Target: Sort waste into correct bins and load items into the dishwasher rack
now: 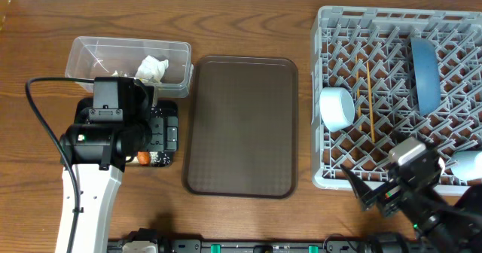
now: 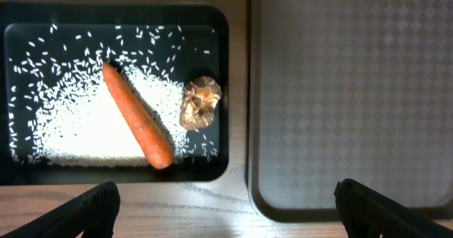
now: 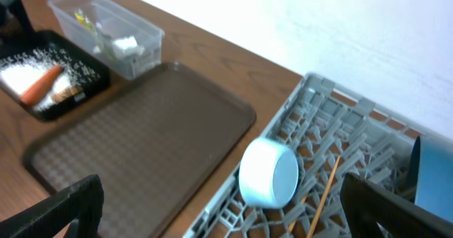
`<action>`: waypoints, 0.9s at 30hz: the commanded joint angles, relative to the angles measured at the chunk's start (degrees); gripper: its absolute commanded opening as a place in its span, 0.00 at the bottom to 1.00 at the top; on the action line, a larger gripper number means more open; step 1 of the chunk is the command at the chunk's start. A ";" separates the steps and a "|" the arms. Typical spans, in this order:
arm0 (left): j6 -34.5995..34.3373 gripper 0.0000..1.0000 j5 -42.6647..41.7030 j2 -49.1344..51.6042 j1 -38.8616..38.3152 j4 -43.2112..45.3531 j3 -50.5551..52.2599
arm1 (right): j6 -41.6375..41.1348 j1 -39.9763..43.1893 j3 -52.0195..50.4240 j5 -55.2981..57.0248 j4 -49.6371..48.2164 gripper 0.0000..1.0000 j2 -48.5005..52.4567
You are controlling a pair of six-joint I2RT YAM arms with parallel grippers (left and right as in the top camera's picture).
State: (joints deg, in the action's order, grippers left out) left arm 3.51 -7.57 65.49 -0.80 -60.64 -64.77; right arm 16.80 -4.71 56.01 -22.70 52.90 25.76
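My left gripper (image 1: pixel 151 136) (image 2: pixel 226 210) hangs open above the front edge of the black tray (image 2: pixel 21 171), holding nothing. On that tray lie an orange carrot (image 2: pixel 138 125), a brown food lump (image 2: pixel 200 102) and loose white rice (image 2: pixel 71 128). Crumpled white paper (image 1: pixel 152 68) sits in the clear tub (image 1: pixel 90 53). The grey rack (image 1: pixel 327 72) holds a blue plate (image 1: pixel 425 72), a white bowl (image 1: pixel 337 108) (image 3: pixel 269 173), two chopsticks (image 1: pixel 367 102) and a light-blue cup (image 1: pixel 468 165). My right gripper (image 1: pixel 364 189) (image 3: pixel 226 213) is open and empty at the rack's front left corner.
The flat brown serving tray (image 1: pixel 241 125) (image 3: pixel 141 139) lies bare between the bins and the rack. A black cable (image 1: pixel 38 110) loops left of my left arm. Bare wooden table shows along the front.
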 commanded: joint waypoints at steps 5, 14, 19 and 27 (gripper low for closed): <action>0.98 0.98 -0.37 -0.02 0.24 -0.22 -0.92 | 1.25 1.05 -17.27 -0.68 -7.50 0.99 -13.44; 0.98 0.98 -0.37 -0.02 0.24 -0.22 -0.92 | 1.22 1.07 -36.98 -4.79 -24.24 0.99 -25.64; 0.98 0.98 -0.37 -0.02 0.24 -0.22 -0.92 | 1.20 1.01 -44.87 -8.28 -32.52 0.99 -25.44; 0.98 0.98 -0.37 -0.02 0.24 -0.20 -0.92 | 1.29 1.01 -55.78 -12.26 -51.52 0.99 -25.46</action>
State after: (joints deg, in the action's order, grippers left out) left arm 3.53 -7.57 65.52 -0.80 -60.66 -64.77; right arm 17.52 -4.71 1.93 -32.86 2.39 0.64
